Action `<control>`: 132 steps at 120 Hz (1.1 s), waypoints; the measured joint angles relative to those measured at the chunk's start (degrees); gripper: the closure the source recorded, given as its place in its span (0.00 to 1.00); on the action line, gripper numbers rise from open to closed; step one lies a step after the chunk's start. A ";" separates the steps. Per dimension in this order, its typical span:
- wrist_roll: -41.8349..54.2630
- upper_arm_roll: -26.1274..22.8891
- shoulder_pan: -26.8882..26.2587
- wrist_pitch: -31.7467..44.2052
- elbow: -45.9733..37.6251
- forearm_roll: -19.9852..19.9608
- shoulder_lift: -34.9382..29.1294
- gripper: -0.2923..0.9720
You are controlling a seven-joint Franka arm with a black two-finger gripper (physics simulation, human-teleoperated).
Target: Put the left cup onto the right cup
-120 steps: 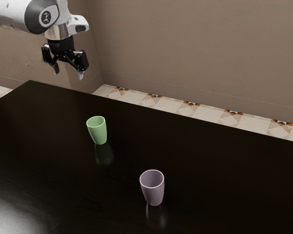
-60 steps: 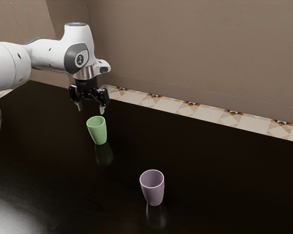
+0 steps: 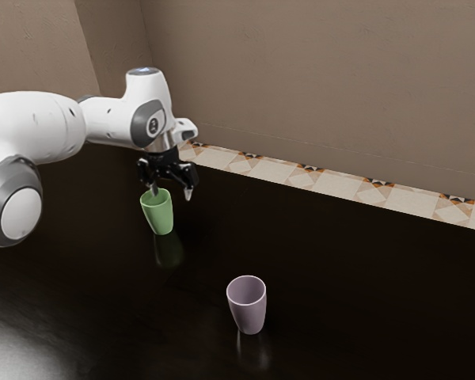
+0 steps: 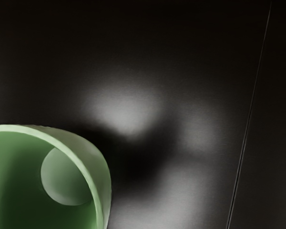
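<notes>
Jaws lower; green cup [image 3: 158, 215] rim part-hidden

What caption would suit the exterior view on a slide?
Robot arm with open jaws poised at the green cup rim; the purple cup stands apart, upright, on the dark table.

A dark, glossy table [image 3: 364, 261] is filling most of the exterior view. Behind it a plain beige wall [image 3: 340, 71] is meeting a second wall [image 3: 24, 32] at a corner on the exterior view's left. A strip of patterned floor tiles [image 3: 340, 184] is showing between table and wall. In the wrist view a soft glare [image 4: 124, 107] is glowing on the tabletop near a thin seam [image 4: 252, 114].
</notes>
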 joint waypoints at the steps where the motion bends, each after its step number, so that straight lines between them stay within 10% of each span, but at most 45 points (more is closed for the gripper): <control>1: 0.02 -0.01 0.01 0.09 0.20 -0.01 0.15 0.23; 83: 1.56 -0.02 1.42 3.73 2.12 -3.35 6.52 0.24; 109: 1.88 0.31 1.42 4.16 2.21 -2.93 6.60 0.63; 132: 2.01 0.55 1.50 4.05 2.21 -2.81 6.34 0.78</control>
